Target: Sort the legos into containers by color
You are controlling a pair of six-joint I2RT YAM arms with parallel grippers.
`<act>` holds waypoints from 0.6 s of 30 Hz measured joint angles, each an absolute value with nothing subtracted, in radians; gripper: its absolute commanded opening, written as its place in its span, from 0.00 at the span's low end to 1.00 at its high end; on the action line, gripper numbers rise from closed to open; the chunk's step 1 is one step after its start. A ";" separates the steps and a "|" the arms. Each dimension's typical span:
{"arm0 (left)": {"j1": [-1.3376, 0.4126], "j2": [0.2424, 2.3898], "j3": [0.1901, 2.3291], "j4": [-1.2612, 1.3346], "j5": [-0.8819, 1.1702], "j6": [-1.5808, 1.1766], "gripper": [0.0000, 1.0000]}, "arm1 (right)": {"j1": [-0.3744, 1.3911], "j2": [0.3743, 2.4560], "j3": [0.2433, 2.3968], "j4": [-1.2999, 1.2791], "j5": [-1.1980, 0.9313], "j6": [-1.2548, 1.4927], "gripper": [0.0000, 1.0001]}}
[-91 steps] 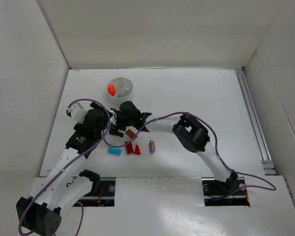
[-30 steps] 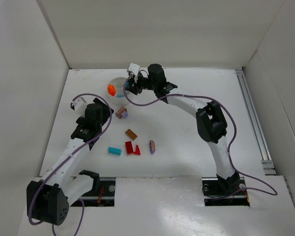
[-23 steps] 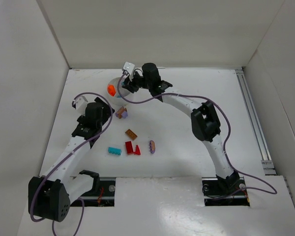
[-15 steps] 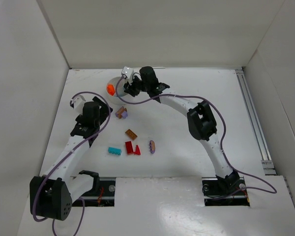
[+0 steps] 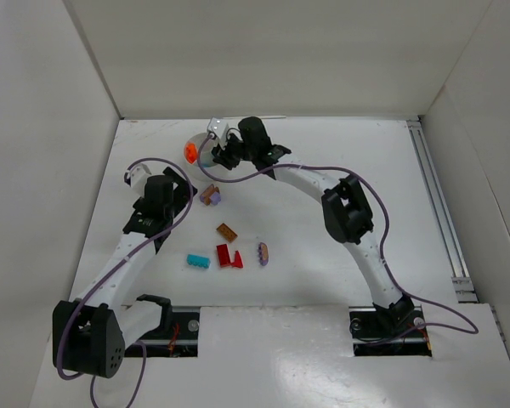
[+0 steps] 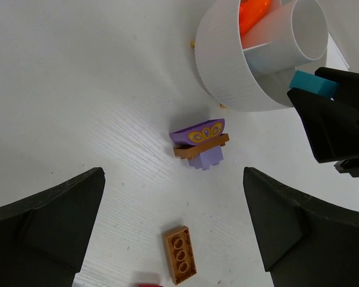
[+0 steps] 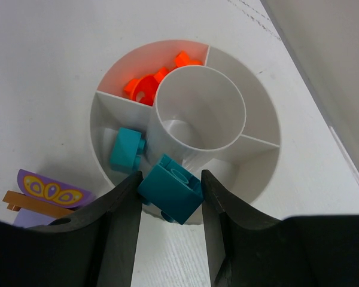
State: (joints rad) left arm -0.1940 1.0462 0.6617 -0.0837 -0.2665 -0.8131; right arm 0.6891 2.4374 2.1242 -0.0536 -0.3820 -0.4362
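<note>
The white round dish point(image 7: 260, 128) has a central well and dividers. One compartment holds orange pieces point(image 7: 148, 86), another a teal piece point(image 7: 127, 149). My right gripper point(image 7: 170, 191) is shut on a teal brick point(image 7: 170, 188), held just above the dish's near rim by the teal compartment. My left gripper point(image 6: 173, 197) is open and empty, above the table between a purple-and-brown butterfly piece point(image 6: 200, 142) and a brown-orange brick point(image 6: 180, 254). In the top view the right gripper point(image 5: 214, 159) covers part of the dish point(image 5: 195, 141).
Loose on the table in the top view: the purple-and-brown piece point(image 5: 210, 195), the brown-orange brick point(image 5: 227, 230), a teal brick point(image 5: 197, 261), red pieces point(image 5: 229, 256) and a purple oval piece point(image 5: 263, 253). White walls enclose the table on three sides.
My right gripper has carried the teal brick from the loose pile up to the dish and edged left over its rim. My left gripper has barely moved.
</note>
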 measured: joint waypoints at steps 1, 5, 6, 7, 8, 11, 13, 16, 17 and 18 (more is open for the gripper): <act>-0.194 1.046 0.662 -0.083 -0.265 -0.812 1.00 | 0.690 2.437 2.125 -0.054 -0.381 -0.437 0.50; -0.194 1.046 0.662 -0.081 -0.261 -0.812 1.00 | 0.694 2.437 2.125 -0.062 -0.371 -0.440 0.60; -0.194 1.046 0.662 -0.081 -0.261 -0.812 1.00 | 0.695 2.437 2.125 -0.065 -0.366 -0.440 0.63; -0.194 1.046 0.662 -0.080 -0.260 -0.812 1.00 | 0.696 2.437 2.126 -0.065 -0.362 -0.440 0.64; -0.194 1.046 0.662 -0.080 -0.260 -0.812 1.00 | 0.696 2.437 2.126 -0.065 -0.360 -0.442 0.67; -0.194 1.046 0.662 -0.080 -0.253 -0.812 1.00 | 0.698 2.437 2.127 -0.062 -0.353 -0.445 0.69; -0.194 1.046 0.661 -0.080 -0.248 -0.812 1.00 | 0.699 2.437 2.127 -0.060 -0.350 -0.445 0.71; -0.194 1.046 0.661 -0.081 -0.241 -0.812 1.00 | 0.701 2.436 2.127 -0.060 -0.347 -0.448 0.76; -0.194 1.045 0.661 -0.082 -0.237 -0.811 1.00 | 0.701 2.435 2.127 -0.060 -0.347 -0.449 0.80; -0.194 1.045 0.661 -0.083 -0.236 -0.812 1.00 | 0.701 2.433 2.127 -0.062 -0.347 -0.449 0.80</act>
State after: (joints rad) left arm -0.1940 1.0454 0.6605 -0.0830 -0.2359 -0.8116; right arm 0.7013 2.4329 2.1265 -0.0616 -0.3466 -0.4492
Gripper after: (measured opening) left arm 0.997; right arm 0.760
